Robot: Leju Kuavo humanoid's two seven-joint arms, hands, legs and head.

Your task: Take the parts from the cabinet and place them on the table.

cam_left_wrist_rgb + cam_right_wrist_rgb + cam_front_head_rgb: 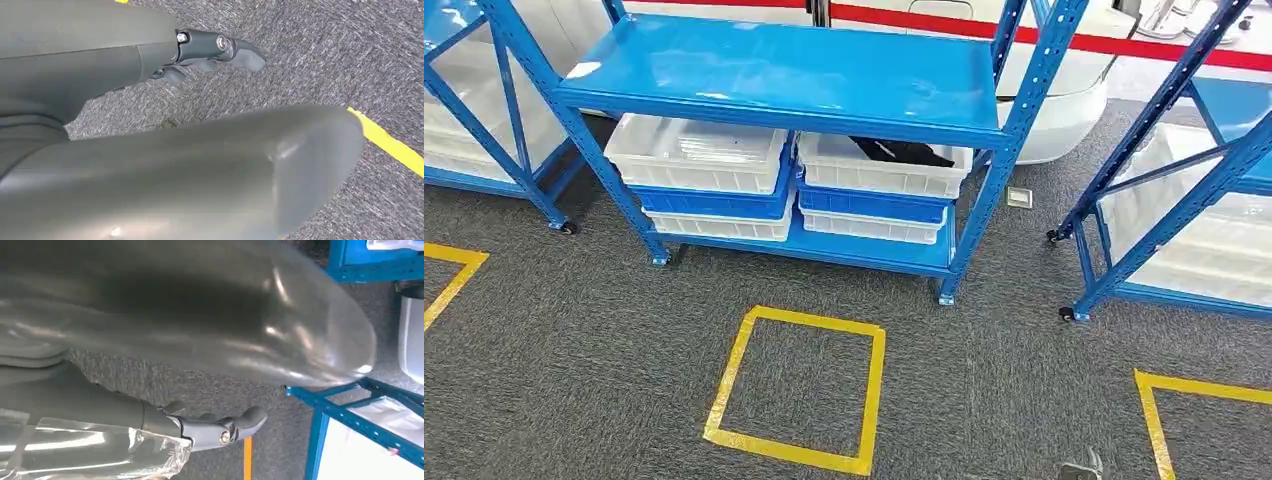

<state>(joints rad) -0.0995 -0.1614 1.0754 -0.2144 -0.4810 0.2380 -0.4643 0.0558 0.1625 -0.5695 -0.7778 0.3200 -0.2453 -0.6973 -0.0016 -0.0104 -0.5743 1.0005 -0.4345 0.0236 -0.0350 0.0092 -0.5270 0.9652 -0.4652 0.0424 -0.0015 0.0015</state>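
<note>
- My left hand (210, 55) hangs at my side over the grey carpet (320, 55); its fingers are loosely curled with nothing in them, as far as I can see past my own wrist cover.
- My right hand (215, 427) hangs low too, over carpet beside a blue rack; clear plastic is wrapped over its wrist, and the hand is open with nothing in it.
- From my head view I face a blue shelf rack (784, 75) on small wheels, which I take to be the cabinet of the task. Its top shelf is bare blue metal.
- On the lower shelf sit two stacks of bins, side by side and touching. The left stack has a white bin (694, 155) on top, over a blue one and another white one; pale, clear-wrapped items seem to lie in it, too faint to name.
- The right stack's top white bin (879, 170) holds a dark part (902, 152), black and flat, resting toward the bin's rear.
- The bins are open-topped, so I judge a reach in under the top shelf would be needed.
- A yellow tape square (799, 390) marks the carpet in front of the rack, likely a standing spot.
</note>
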